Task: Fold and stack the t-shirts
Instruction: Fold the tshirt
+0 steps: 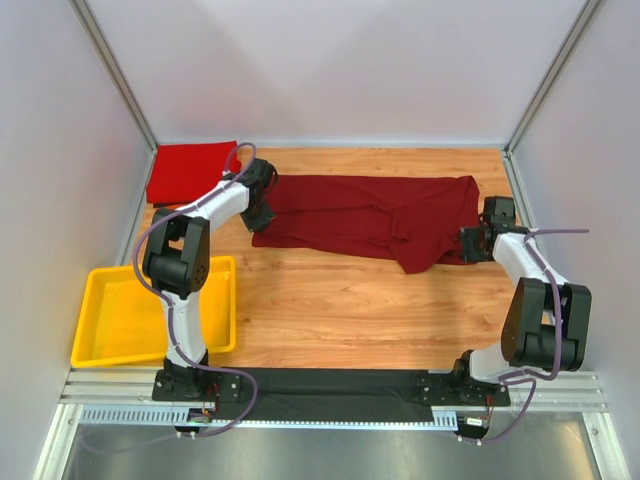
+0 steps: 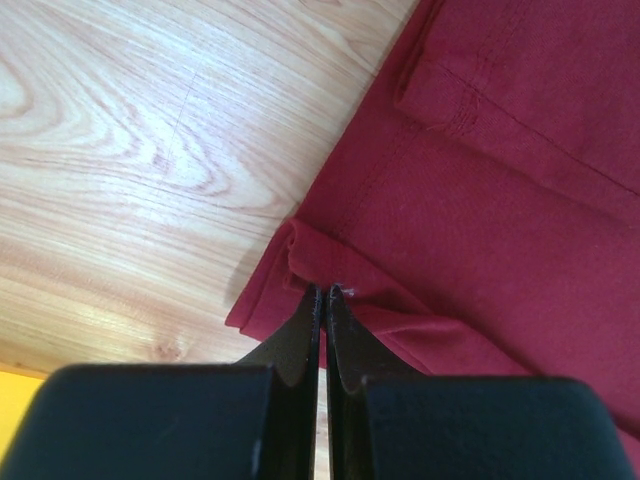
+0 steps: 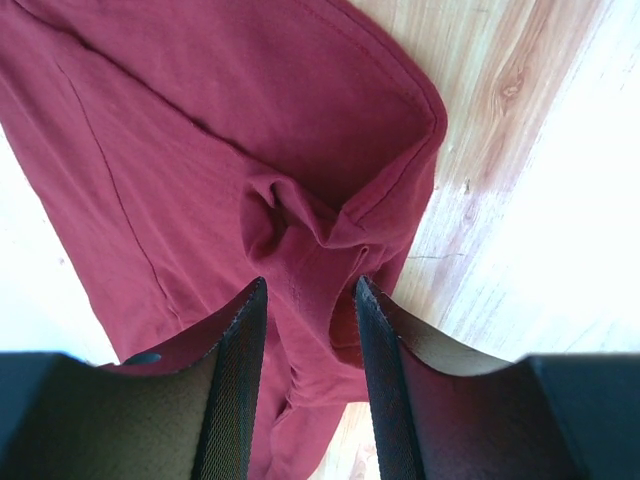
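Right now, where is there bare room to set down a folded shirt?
Best: the wide bare table between the maroon t-shirt and the arms' bases, flanked by the yellow tray and the right arm. A thin strip runs behind that shirt at the far wall. Crowded: the far-left corner, with the red t-shirt and left gripper.

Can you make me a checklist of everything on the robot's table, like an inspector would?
Surface: wooden table, no spills seen.
Job's things: maroon t-shirt in a long strip, rumpled, partly folded; red t-shirt folded, far left corner.
Clutter: yellow tray, near left, nothing seen inside.
Grippers: left gripper shut on the maroon t-shirt's edge; right gripper open over a bunched fold.
Cables: purple cables, hanging in loose loops.
Surroundings: white walls.
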Action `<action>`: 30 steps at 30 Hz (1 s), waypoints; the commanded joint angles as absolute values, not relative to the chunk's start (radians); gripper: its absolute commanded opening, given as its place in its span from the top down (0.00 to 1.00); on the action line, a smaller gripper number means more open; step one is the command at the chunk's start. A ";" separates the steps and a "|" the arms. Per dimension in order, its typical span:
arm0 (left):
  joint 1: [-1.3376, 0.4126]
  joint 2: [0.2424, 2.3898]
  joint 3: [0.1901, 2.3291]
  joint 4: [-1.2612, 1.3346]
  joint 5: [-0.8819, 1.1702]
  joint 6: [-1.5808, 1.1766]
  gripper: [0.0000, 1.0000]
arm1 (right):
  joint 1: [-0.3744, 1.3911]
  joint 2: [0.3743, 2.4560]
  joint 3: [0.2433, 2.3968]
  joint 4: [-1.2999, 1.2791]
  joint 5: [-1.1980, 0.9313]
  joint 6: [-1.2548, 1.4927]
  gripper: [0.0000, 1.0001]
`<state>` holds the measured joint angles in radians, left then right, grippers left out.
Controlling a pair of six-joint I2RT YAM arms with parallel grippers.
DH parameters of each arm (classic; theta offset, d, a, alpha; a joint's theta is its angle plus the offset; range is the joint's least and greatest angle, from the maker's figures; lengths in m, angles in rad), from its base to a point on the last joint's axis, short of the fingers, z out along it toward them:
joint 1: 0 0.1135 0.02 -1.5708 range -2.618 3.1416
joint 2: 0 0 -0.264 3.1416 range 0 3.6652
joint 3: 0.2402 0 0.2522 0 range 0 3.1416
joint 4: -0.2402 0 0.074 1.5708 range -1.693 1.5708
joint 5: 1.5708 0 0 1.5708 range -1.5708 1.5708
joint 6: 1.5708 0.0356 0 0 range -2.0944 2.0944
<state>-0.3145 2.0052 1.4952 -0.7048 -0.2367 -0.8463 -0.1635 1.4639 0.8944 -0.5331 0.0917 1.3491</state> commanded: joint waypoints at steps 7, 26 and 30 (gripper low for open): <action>-0.322 1.963 1.493 -0.681 -0.229 -0.851 1.00 | -0.146 1.494 0.897 -0.482 0.095 1.399 0.57; -0.322 1.922 1.503 -0.681 -0.271 -0.836 1.00 | -0.143 1.482 1.006 -0.506 0.256 1.191 1.00; -0.310 1.924 1.520 -0.693 -0.275 -0.839 1.00 | -0.143 1.500 1.101 -0.522 0.296 1.030 1.00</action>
<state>-0.3187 1.9816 1.4948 -0.6956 -0.2501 -0.8474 -0.1452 1.5291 1.0222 -0.5266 0.2035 1.1950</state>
